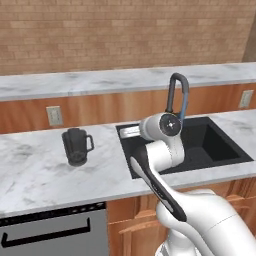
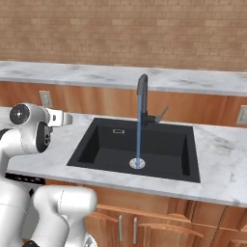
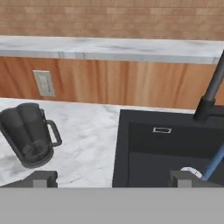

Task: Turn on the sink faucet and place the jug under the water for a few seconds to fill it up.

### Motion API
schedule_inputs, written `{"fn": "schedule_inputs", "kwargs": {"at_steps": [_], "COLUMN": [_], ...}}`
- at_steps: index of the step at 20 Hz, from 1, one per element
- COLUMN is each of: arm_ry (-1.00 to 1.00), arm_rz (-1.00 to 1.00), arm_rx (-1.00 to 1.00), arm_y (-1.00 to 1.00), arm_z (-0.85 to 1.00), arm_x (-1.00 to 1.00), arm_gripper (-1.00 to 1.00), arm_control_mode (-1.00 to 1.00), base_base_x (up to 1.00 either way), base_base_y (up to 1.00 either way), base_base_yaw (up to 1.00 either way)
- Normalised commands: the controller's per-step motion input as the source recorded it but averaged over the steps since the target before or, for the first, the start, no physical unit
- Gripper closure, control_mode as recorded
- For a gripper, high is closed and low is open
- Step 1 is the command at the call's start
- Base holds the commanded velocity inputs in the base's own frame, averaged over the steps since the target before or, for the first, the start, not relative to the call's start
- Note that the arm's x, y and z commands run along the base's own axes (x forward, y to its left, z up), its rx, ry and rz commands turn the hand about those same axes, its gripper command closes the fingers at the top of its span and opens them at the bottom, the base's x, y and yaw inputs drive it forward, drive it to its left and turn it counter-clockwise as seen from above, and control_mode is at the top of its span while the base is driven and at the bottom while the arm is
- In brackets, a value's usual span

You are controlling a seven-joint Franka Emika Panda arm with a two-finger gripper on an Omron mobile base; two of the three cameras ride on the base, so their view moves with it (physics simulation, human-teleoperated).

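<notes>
The dark jug (image 1: pixel 76 146) stands upright on the white marble counter, left of the black sink (image 1: pixel 222 150), handle to the right. From the arched sink faucet (image 1: pixel 177 93) a thin blue stream of water (image 2: pixel 139 130) falls to the silver drain (image 2: pixel 137 163); the faucet's lever (image 2: pixel 161 115) is tilted. My gripper (image 3: pixel 114 180) hovers over the sink's left rim, open, with nothing between its fingertips (image 3: pixel 43 178). In the hand view the jug (image 3: pixel 30 135) is at the left, a short way beyond them, and the water (image 3: pixel 214 164) is at the right.
A wooden backsplash with a wall outlet (image 1: pixel 54 115) rises behind the jug, topped by a marble ledge (image 1: pixel 100 80). A second outlet (image 2: pixel 242 115) is right of the sink. A silver-grey appliance front (image 1: pixel 50 232) sits below the counter.
</notes>
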Motion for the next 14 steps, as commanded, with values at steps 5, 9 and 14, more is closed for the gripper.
{"fn": "schedule_inputs", "kwargs": {"at_steps": [5, 9, 14], "arm_ry": [0.00, 0.00, -0.01], "arm_rz": [0.00, 0.00, 0.00], "arm_rx": [0.00, 0.00, 0.00], "arm_y": [0.00, 0.00, 0.00], "arm_z": [0.00, 0.00, 0.08], "arm_x": [0.00, 0.00, 0.10], "arm_gripper": [-1.00, -1.00, -1.00], "arm_control_mode": [1.00, 1.00, -1.00], "base_base_x": [0.00, 0.00, 0.00], "base_base_y": [0.38, 0.41, 0.11], "base_base_yaw": [0.00, 0.00, 0.00]}}
